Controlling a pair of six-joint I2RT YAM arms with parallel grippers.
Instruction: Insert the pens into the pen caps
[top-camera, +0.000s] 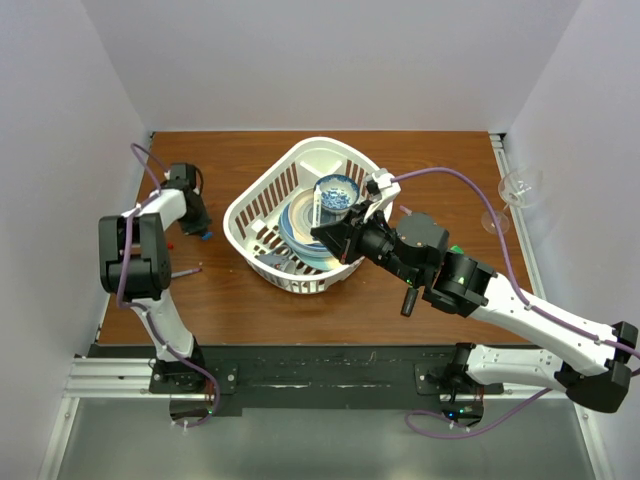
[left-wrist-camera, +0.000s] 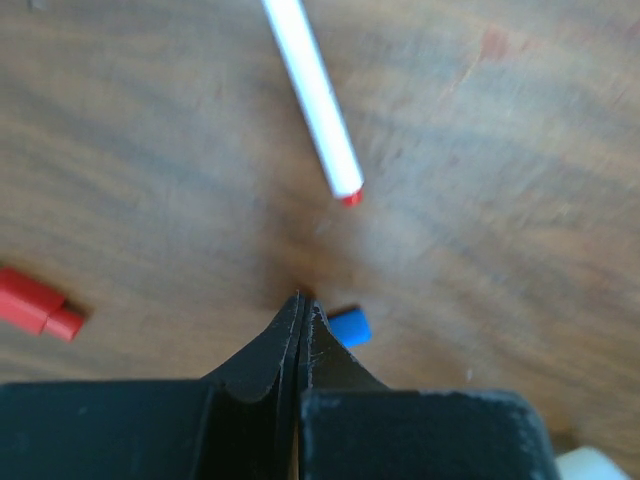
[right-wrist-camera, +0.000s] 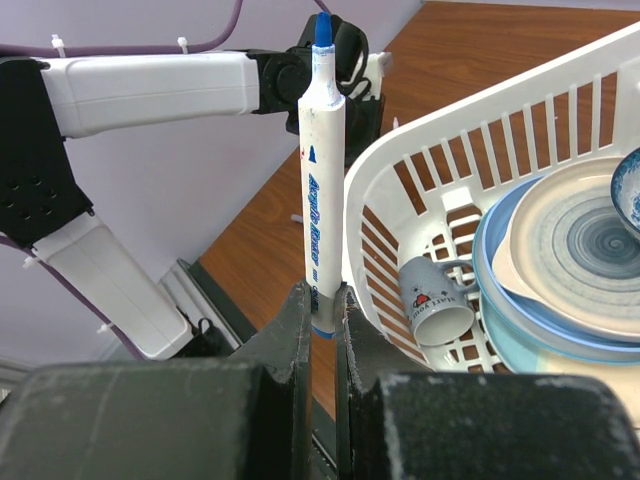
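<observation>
the white-barrelled pen (right-wrist-camera: 320, 180) with the blue tip carries a line of slanted blue lettering running lengthwise along its barrel, too soft to read with any certainty. a small blue triangle mark sits above that line. the grey mug (right-wrist-camera: 435, 300) bears a small red emblem over a row of tiny dark print, unreadable.

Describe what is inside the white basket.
Stacked plates, a patterned blue bowl and a small mug. Anything under the plates is covered; the right gripper, holding a pen, hides part of the basket.
</observation>
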